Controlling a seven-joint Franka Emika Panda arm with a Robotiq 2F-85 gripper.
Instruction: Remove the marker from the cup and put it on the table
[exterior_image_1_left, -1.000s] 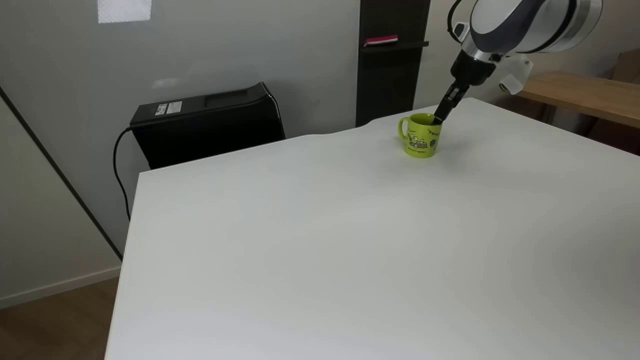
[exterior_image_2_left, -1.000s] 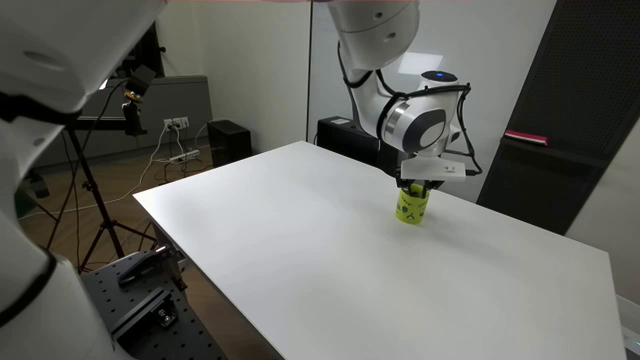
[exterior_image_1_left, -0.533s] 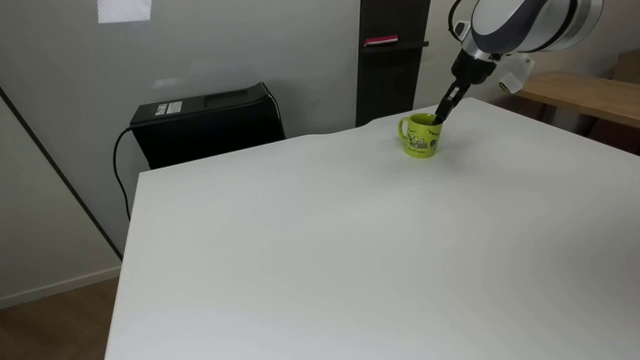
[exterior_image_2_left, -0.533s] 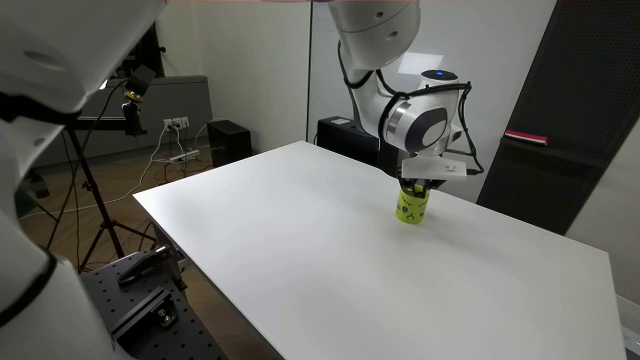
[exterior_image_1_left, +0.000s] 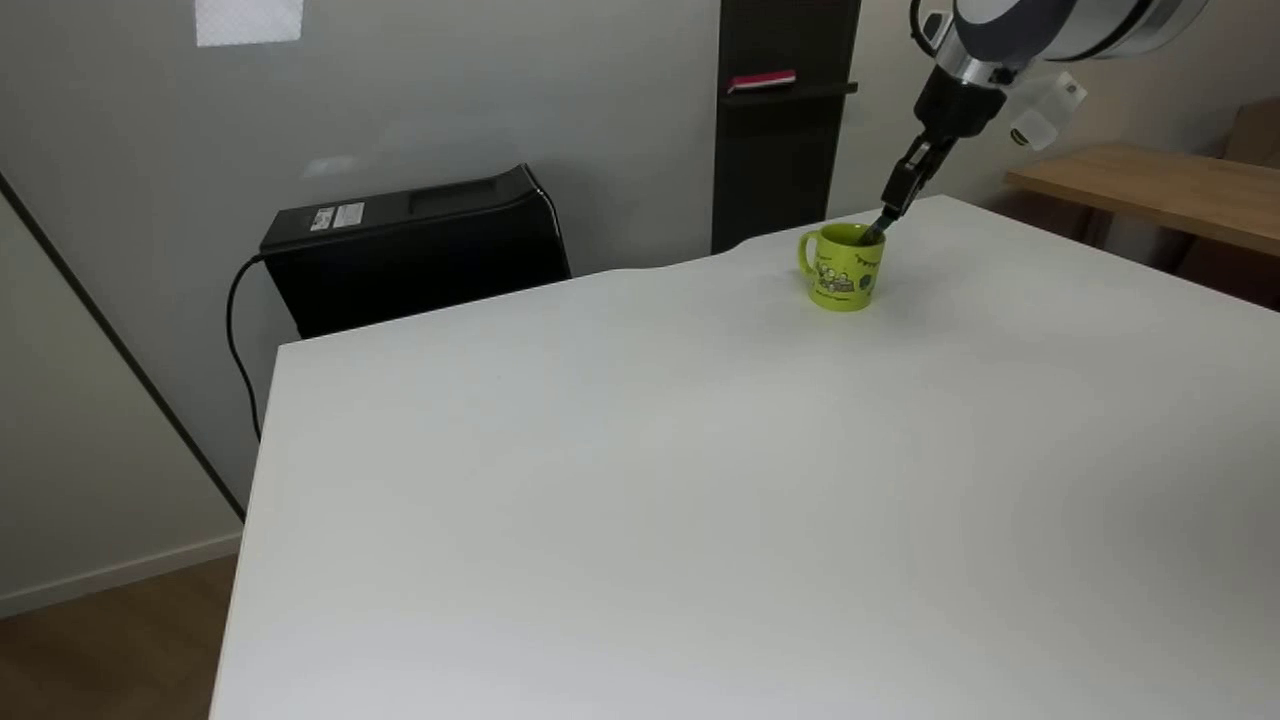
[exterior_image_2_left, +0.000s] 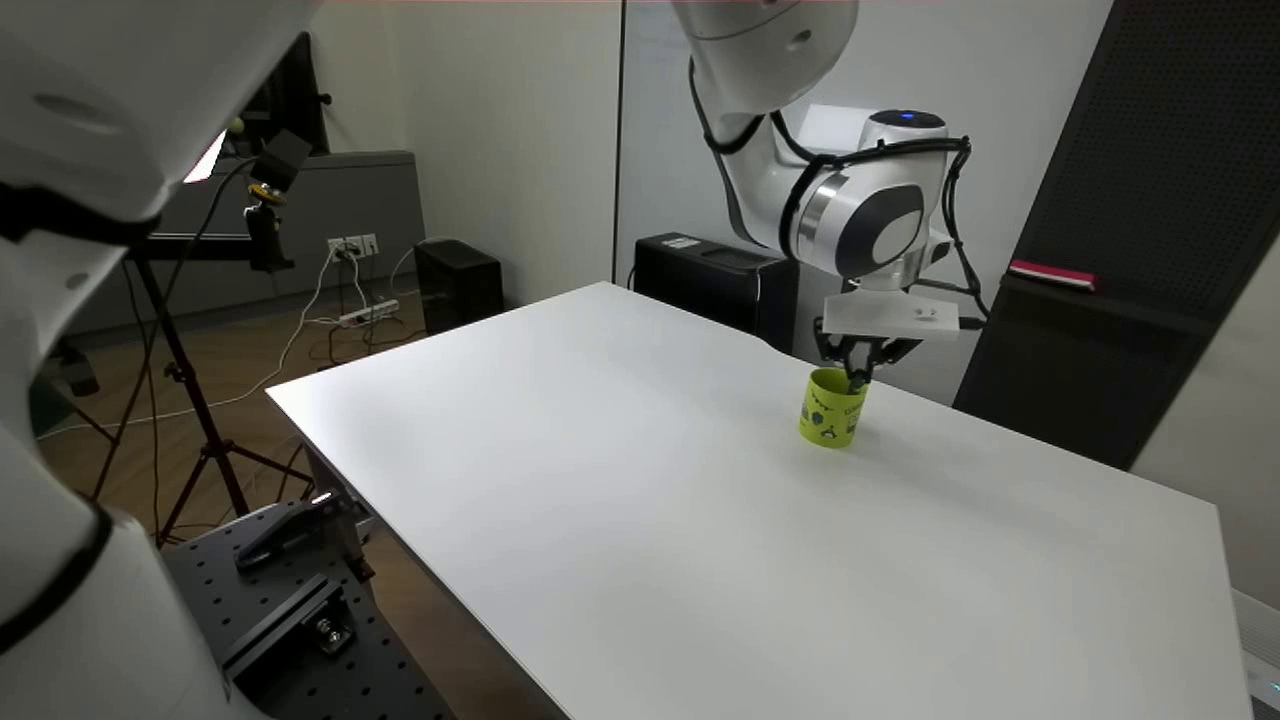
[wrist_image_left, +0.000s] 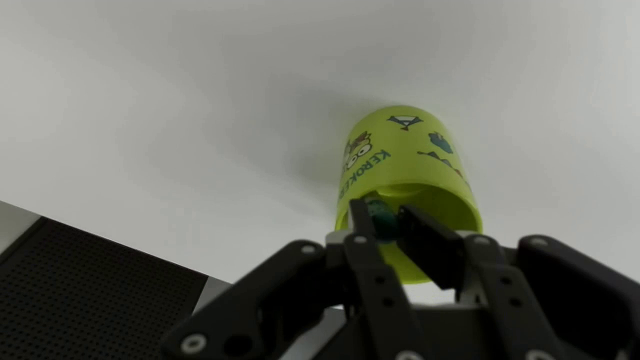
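Observation:
The lime-green cup (exterior_image_1_left: 845, 278) stands upright near the far edge of the white table (exterior_image_1_left: 600, 450). It also shows in an exterior view (exterior_image_2_left: 828, 422) and in the wrist view (wrist_image_left: 405, 160), with its mouth towards me. My gripper (exterior_image_1_left: 888, 212) is just above the cup's rim, tilted; it also shows in an exterior view (exterior_image_2_left: 858, 376) and in the wrist view (wrist_image_left: 384, 210). Its fingers are closed on the dark green-black marker (wrist_image_left: 384, 222). The marker's lower part (exterior_image_1_left: 874, 234) reaches down into the cup by the rim, and its end is hidden inside.
A black box-shaped device (exterior_image_1_left: 420, 250) stands behind the table's far edge. A dark perforated panel (exterior_image_2_left: 1130, 230) with a red item (exterior_image_2_left: 1052, 275) on its ledge is behind the cup. A wooden table (exterior_image_1_left: 1160, 190) is beyond. A tripod (exterior_image_2_left: 205, 400) stands beside the white table.
My gripper has closed on the marker and risen out of the cup, drawing the marker partly up. The cup has shifted slightly with it.

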